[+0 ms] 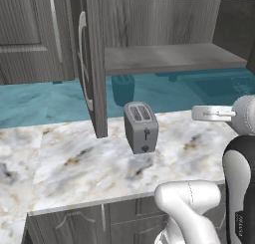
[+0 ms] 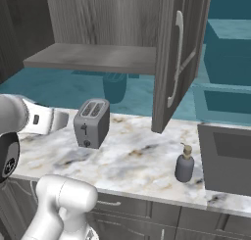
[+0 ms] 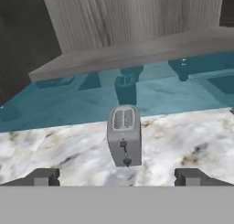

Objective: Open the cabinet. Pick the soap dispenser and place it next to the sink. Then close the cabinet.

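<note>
Cabinet [image 2: 171,53] open, both doors swung outward, shelf bare. Soap dispenser [image 2: 185,164] upright on marble surface [image 2: 132,156], just beside sink [image 2: 228,158], on its left in the right base view. Hand [image 3: 117,177] spread wide, gripping nothing, held above the surface and aimed at grey toaster [image 3: 124,135]. Toaster upright, well apart from dispenser.

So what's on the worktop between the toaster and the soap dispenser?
Nothing: in the right base view, bare marble worktop runs from the toaster to the soap dispenser.
</note>
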You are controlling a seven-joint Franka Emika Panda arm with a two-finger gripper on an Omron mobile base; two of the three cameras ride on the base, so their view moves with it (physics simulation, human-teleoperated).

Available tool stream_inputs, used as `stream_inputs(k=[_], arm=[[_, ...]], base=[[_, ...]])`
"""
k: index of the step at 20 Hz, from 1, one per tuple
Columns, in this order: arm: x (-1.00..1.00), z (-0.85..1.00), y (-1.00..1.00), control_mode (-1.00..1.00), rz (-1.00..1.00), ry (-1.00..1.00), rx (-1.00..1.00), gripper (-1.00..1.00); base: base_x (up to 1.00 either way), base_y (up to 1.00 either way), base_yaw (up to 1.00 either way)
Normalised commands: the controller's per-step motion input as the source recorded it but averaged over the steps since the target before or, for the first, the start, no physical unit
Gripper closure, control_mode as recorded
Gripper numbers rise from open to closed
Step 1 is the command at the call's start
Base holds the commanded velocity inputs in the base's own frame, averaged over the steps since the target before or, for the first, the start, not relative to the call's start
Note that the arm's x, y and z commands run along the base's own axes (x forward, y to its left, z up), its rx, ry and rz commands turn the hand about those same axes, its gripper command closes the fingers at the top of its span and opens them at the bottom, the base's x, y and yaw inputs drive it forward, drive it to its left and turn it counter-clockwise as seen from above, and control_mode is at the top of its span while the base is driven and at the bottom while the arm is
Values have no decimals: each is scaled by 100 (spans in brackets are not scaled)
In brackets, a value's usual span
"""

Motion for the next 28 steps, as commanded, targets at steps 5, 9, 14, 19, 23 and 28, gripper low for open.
stream_inputs(k=[5,9,14,19,23,28], arm=[[-20,19,20,-100,-3,-22,-1,-100],[-29,26,0,-100,-2,-8,-9,-100],[-55,15,0,-100,-6,-10,-9,-100],[-66,4,1,-100,-7,-4,-4,-100],[-56,13,13,-100,-6,-5,0,-100],[-48,27,15,-100,-4,-13,0,-100]], base=[[0,0,0],[0,0,0],[0,0,0],[0,0,0],[0,0,0],[0,0,0]])
